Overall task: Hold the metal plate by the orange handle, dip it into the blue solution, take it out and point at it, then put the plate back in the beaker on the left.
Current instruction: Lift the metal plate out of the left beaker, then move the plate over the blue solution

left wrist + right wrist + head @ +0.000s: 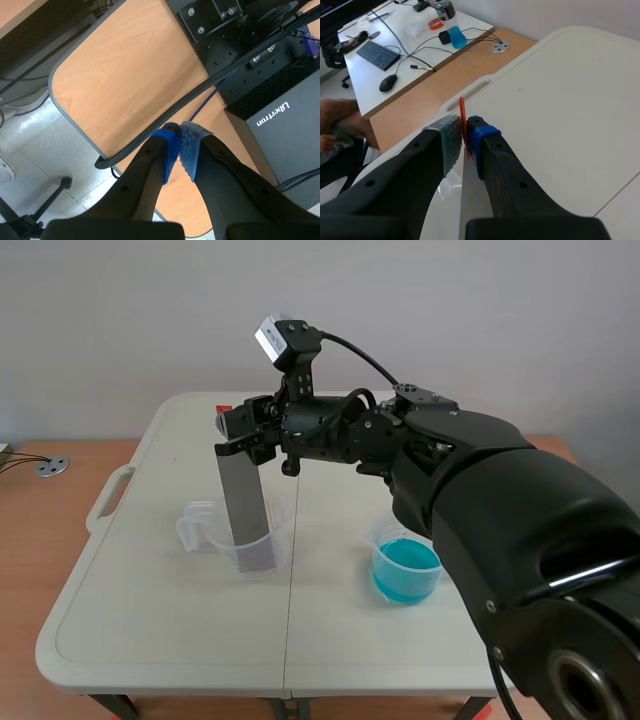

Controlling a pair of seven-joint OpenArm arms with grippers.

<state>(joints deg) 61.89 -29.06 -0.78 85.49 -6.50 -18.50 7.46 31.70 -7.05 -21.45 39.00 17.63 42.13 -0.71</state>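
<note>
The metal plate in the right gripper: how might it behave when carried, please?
The metal plate hangs straight from the right gripper, so it is probably stiff. It is held only by the thin orange handle, so it may swing. Its lower end sits inside the clear beaker, which looks light and could tip if nudged.

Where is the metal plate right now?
In the scene view the metal plate stands nearly upright left of centre, top held by the right pincer, lower end inside the clear beaker.
</note>
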